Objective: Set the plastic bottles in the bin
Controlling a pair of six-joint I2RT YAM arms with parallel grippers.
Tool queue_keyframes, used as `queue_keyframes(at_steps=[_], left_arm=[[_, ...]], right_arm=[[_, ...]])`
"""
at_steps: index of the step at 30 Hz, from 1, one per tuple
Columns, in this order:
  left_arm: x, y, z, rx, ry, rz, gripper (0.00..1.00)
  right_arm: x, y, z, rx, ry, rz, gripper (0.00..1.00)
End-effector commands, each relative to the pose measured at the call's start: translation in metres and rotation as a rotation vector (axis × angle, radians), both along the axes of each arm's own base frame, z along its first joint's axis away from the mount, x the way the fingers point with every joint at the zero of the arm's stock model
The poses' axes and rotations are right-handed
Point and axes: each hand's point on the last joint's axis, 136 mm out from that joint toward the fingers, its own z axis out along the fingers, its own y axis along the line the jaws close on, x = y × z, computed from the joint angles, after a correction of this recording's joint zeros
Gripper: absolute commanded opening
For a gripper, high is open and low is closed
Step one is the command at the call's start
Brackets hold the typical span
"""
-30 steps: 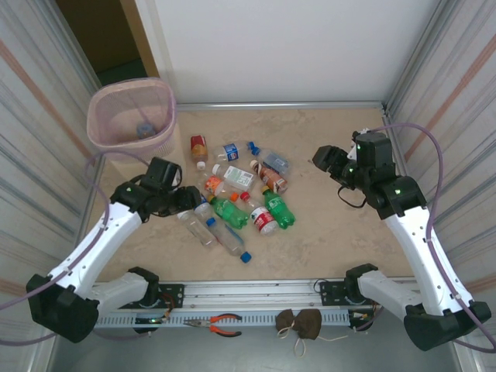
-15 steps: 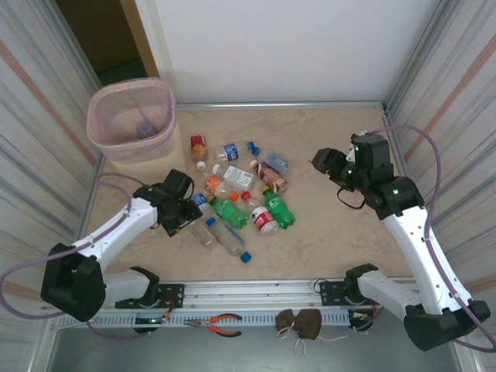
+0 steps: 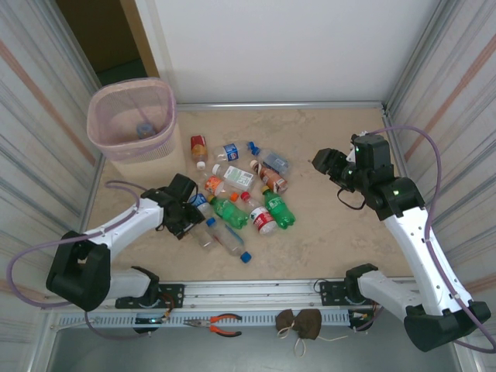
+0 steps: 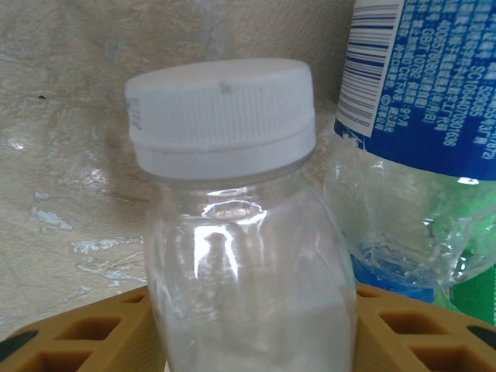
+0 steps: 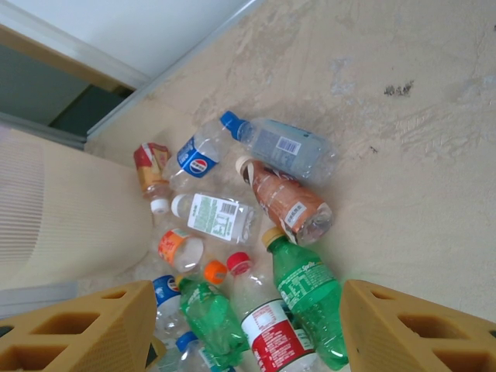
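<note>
Top external: the bin [image 3: 136, 149] sits at the far left corner of the table [image 3: 341, 232], right next to the plastic bottles [image 3: 240, 198], which lie in a loose pile mid-table, a bit left of centre. Something small and bluish lies inside the bin; we can't tell what.

The left gripper [image 3: 190, 209] is low at the pile's left edge. In the left wrist view, a clear bottle with a white cap [image 4: 232, 232] lies between its yellow fingers [image 4: 93, 337], cap pointing away. Both fingers are still closing on its sides, so we read this gripper as not yet clamped on that bottle. Just right of it is a crumpled bottle with a blue label [image 4: 418, 101].

The right gripper [image 3: 319, 161] hangs over bare table right of the pile, apart from it. In the right wrist view its fingers [image 5: 85, 325] stand wide with nothing between them — jaws open. Under it we see a brown bottle [image 5: 291, 205], a green bottle [image 5: 310, 298] and a red-labelled bottle [image 5: 267, 329] side by side. A blue-capped clear bottle [image 5: 283, 143] lies farther off.
</note>
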Motion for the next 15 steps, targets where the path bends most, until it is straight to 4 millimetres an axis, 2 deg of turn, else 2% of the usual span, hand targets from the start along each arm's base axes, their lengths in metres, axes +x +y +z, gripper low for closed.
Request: queue_keyframes(at_steps=[1, 9, 15], left_arm=[[-0.004, 0.002, -0.002, 0.007, 0.008, 0.011, 0.52], [-0.01, 0.01, 0.012, 0.035, -0.009, -0.007, 0.43], [-0.014, 0.015, 0.035, 0.041, -0.054, -0.037, 0.41]], right_arm=[[-0.004, -0.001, -0.002, -0.021, -0.011, 0.012, 0.63], [-0.004, -0.002, -0.003, -0.027, -0.011, 0.008, 0.62], [-0.005, -0.003, -0.002, -0.029, -0.014, 0.006, 0.62]])
